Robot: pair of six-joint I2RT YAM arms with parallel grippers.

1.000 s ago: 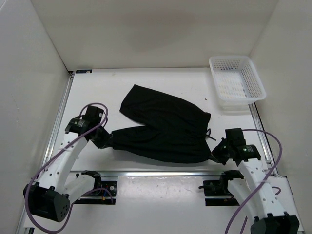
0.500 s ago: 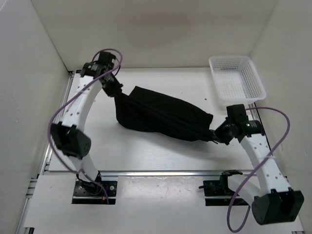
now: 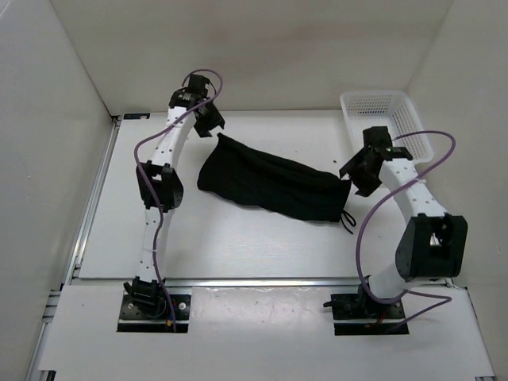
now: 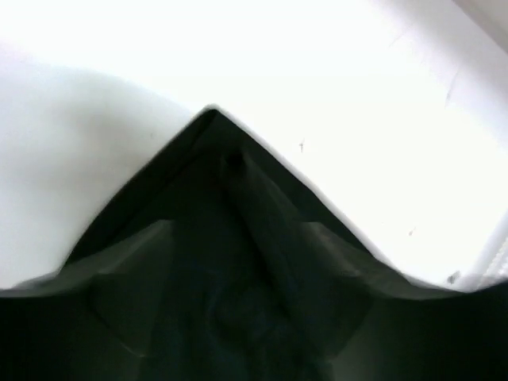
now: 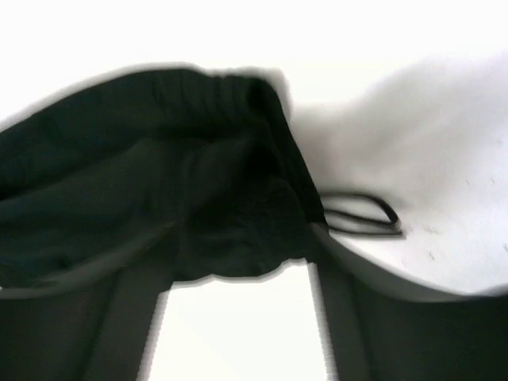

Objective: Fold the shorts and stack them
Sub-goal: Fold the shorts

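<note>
The black shorts lie folded in a long band across the middle of the white table, their drawstring trailing off the right end. My left gripper hovers at the band's far left corner, its fingers spread apart over the dark fabric. At the right end my right gripper stands open. In the right wrist view its fingers frame bare table, with the gathered waistband and the drawstring loop just ahead. Neither gripper pinches the cloth.
A white mesh basket stands at the far right corner, just behind the right arm. White walls close in the table on three sides. A metal rail runs along the near edge.
Both arms swung from the near edge to the far side, carrying the shorts' near edge over and folding them into a band. Both grippers then opened and let go.
</note>
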